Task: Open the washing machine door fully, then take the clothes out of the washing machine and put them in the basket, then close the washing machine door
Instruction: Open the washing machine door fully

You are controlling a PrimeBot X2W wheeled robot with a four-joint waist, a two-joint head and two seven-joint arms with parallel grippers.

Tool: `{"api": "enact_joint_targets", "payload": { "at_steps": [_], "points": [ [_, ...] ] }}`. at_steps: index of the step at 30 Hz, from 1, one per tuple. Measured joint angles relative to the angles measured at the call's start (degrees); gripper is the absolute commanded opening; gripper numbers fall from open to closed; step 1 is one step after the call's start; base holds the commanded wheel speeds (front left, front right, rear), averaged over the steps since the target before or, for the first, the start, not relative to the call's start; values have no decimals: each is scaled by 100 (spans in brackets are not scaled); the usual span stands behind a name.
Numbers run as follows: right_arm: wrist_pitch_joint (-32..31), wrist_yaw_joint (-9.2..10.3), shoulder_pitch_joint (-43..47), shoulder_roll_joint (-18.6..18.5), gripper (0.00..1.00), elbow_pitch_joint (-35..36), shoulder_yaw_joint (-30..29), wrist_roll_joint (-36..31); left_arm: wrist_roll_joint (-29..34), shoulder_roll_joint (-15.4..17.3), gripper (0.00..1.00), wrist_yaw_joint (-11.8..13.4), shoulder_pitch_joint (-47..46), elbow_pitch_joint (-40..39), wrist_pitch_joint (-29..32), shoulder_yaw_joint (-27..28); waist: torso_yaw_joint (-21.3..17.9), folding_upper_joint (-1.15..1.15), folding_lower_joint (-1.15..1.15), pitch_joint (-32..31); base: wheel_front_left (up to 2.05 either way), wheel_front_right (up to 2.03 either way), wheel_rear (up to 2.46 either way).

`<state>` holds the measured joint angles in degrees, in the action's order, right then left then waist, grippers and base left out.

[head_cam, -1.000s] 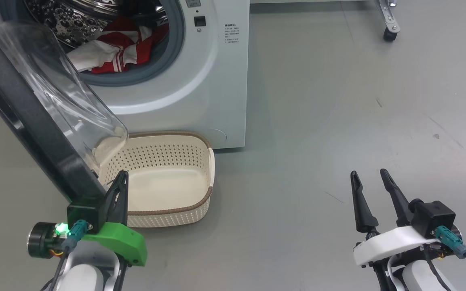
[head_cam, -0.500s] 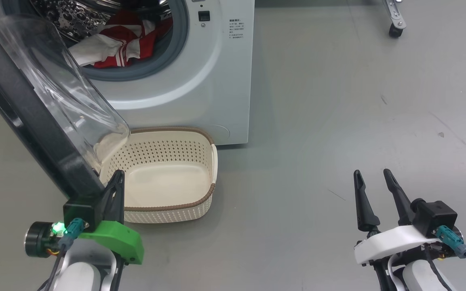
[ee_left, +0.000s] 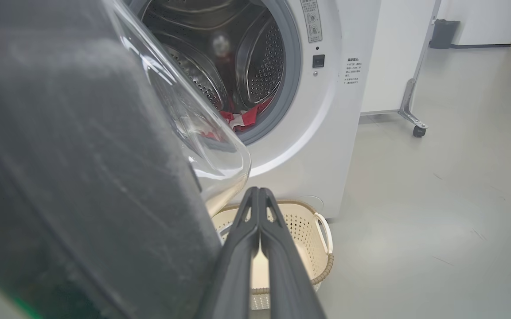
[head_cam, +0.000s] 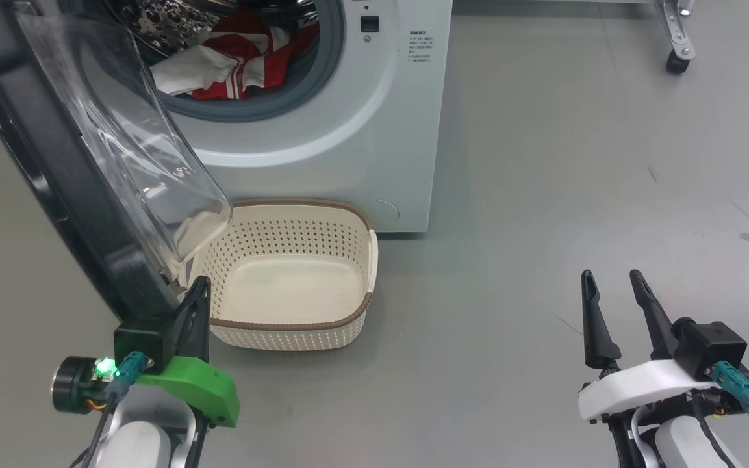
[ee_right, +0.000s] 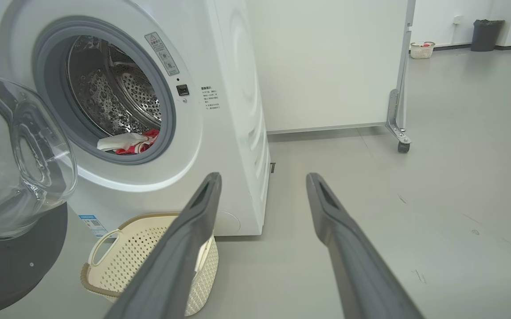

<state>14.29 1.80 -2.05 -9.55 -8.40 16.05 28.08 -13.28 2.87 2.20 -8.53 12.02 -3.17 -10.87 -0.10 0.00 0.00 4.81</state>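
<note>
Left gripper (head_cam: 199, 282) was clamped shut, fingers together, pointing forward. Right gripper (head_cam: 611, 274) sat low on the right, fingers spread wide, holding nothing.

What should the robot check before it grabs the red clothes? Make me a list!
1. Washing machine door stands clear of the opening: ok.
2. Clothes lie at the front of the drum, in plain sight: ok.
3. Basket is empty, on the floor right in front of the washing machine: ok.
4. Right gripper is open and holds nothing: ok.
5. Left gripper is shut beside the door's lower edge; whether it touches the door: cannot tell.
</note>
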Motion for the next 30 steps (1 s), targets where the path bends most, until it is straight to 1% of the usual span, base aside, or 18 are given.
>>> {"api": "enact_joint_targets", "payload": {
  "at_steps": [5,7,13,22,30],
  "points": [
    [0,-25,23,4,100,-24,2,-11,-35,-5,0,0,0,71,-44,-10,234,0,0,-34,0,0,0],
    [0,-66,26,9,100,-31,4,-18,-62,-7,0,0,1,88,-46,-5,336,0,0,-48,0,0,0],
    [0,-73,31,25,100,-36,12,-52,-130,-9,0,2,2,119,-70,45,596,0,0,-73,0,0,0],
    [0,-116,49,33,100,-38,73,-102,-189,2,0,74,8,125,-174,315,997,0,0,-39,0,0,0],
    [0,-123,49,4,100,-35,105,-152,-336,35,0,170,18,89,-297,638,1222,0,0,148,0,0,0]
  ]
}}
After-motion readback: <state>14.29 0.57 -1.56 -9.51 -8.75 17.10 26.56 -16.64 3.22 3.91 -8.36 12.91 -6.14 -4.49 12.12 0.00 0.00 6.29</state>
